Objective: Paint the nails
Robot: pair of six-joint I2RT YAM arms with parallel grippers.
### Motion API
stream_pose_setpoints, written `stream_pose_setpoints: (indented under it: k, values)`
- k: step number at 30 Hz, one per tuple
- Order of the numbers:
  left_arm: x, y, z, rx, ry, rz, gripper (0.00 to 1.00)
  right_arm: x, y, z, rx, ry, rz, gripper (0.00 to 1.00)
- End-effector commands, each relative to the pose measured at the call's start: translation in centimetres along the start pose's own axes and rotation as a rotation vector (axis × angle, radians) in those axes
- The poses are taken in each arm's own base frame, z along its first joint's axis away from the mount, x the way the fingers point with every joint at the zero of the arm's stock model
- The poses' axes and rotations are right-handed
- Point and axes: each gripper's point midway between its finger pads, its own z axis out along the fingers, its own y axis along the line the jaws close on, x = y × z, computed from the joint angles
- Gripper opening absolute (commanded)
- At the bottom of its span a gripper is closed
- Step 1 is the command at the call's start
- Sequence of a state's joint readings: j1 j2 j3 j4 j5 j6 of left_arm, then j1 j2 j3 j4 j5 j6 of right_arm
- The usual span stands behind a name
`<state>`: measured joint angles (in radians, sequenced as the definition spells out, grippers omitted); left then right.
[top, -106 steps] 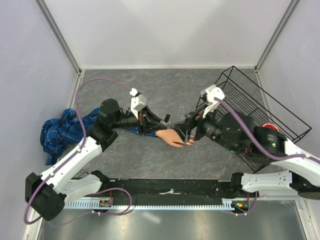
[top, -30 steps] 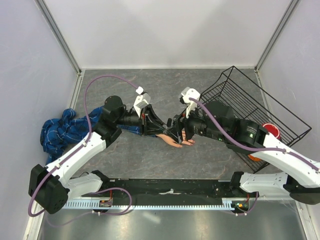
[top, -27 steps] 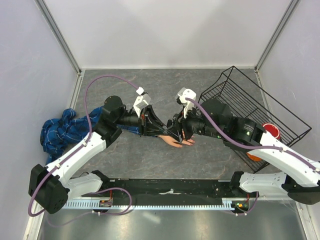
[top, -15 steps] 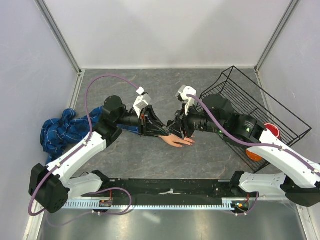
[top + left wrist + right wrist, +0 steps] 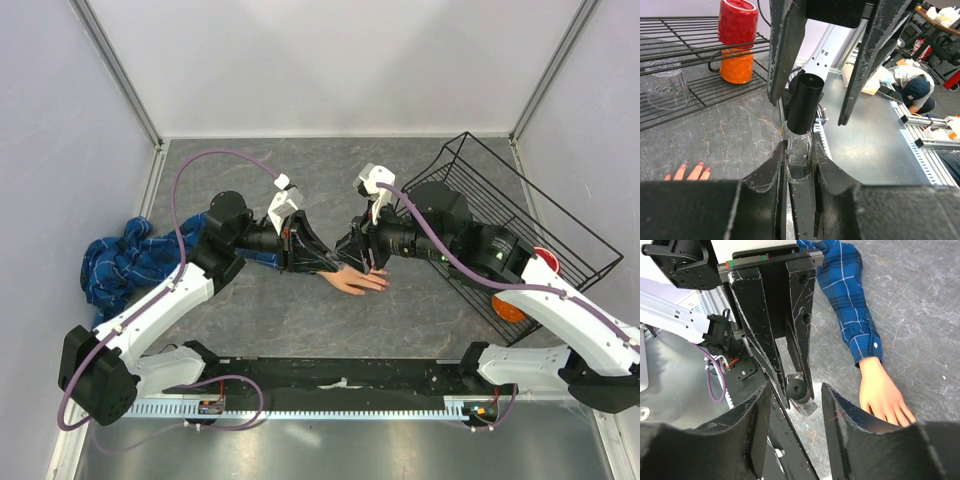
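Note:
The pale mannequin hand (image 5: pixel 352 281) lies on the table at the end of a blue plaid sleeve (image 5: pixel 850 300). Its nails (image 5: pixel 701 163) show red at the fingertips in the left wrist view. My left gripper (image 5: pixel 800 148) (image 5: pixel 330 262) is shut on a small glass bottle (image 5: pixel 801 167) with a black cap (image 5: pixel 796 389), held well above the table beside the hand. My right gripper (image 5: pixel 796 392) (image 5: pixel 355 252) faces it, open, one finger (image 5: pixel 785 45) on each side of the cap without touching it. In the right wrist view my own right finger hides the hand's fingertips.
A black wire basket (image 5: pixel 500 200) lies tilted at the right, with a red cup (image 5: pixel 738 22), an orange cup (image 5: pixel 736 65) and a clear glass (image 5: pixel 667 90) on it. The bunched plaid shirt (image 5: pixel 115 262) lies at the left wall.
My right gripper has moved down toward the bottle's cap, its jaws narrower than a second ago. The left gripper and bottle have hardly moved.

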<state>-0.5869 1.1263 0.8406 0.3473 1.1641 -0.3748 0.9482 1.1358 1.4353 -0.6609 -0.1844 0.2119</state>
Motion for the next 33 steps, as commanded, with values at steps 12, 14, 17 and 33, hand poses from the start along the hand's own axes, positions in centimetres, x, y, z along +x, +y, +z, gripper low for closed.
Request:
stream_pose_setpoints:
  k: [12,14,17,33]
  values:
    - [-2.5,1.6,-0.7,-0.191,-0.067,0.132,0.02,-0.2,-0.4,1.3,0.034,-0.011,0.137,0.0]
    - [-3.6,3.8,-2.2,-0.387,-0.116,0.172,0.02,-0.1,-0.3,2.3,0.053,-0.061,0.326,0.0]
    - [-4.5,5.8,-4.9,-0.615,-0.155,0.233,0.02,0.9,0.1,3.8,0.216,-0.199,0.556,0.0]
    - [-4.1,4.3,-3.5,-0.483,-0.134,0.234,0.02,-0.3,0.9,2.1,0.405,-0.284,0.39,0.52]
